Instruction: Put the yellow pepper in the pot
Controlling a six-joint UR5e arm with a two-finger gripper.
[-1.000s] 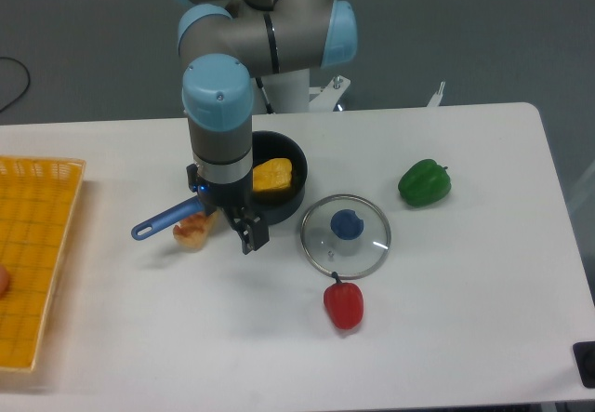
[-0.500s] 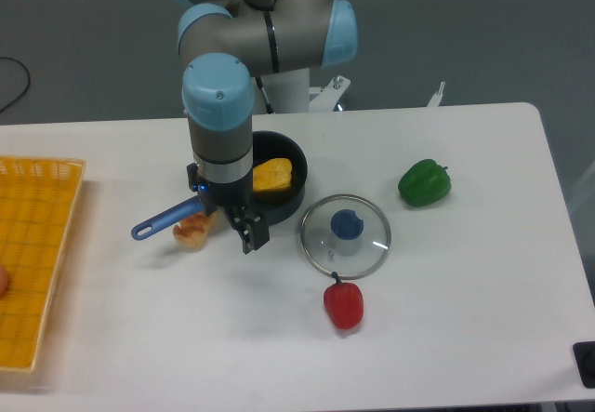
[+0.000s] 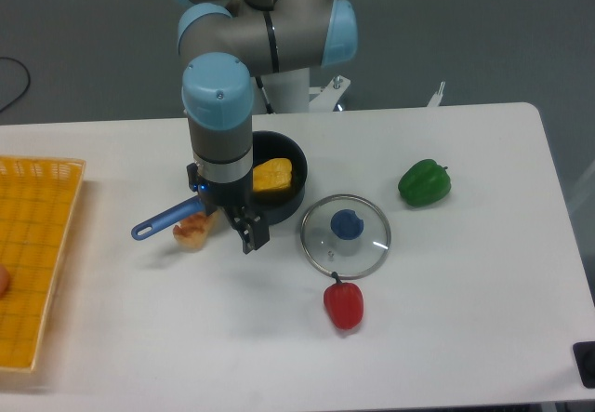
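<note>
The gripper (image 3: 247, 231) hangs well above the table (image 3: 446, 338), holding nothing; its dark fingers are seen partly end-on, so whether they are parted or closed cannot be told. Just behind it and slightly to the right, the yellow pepper (image 3: 271, 175) lies inside the pot (image 3: 288, 200), whose blue handle runs out to the left, passing under the wrist. A tan bread-like piece (image 3: 191, 232) sits just left of the fingers, touching the handle. The glass lid (image 3: 345, 234) lies to the right, the red pepper (image 3: 344, 304) beyond it toward the front.
</note>
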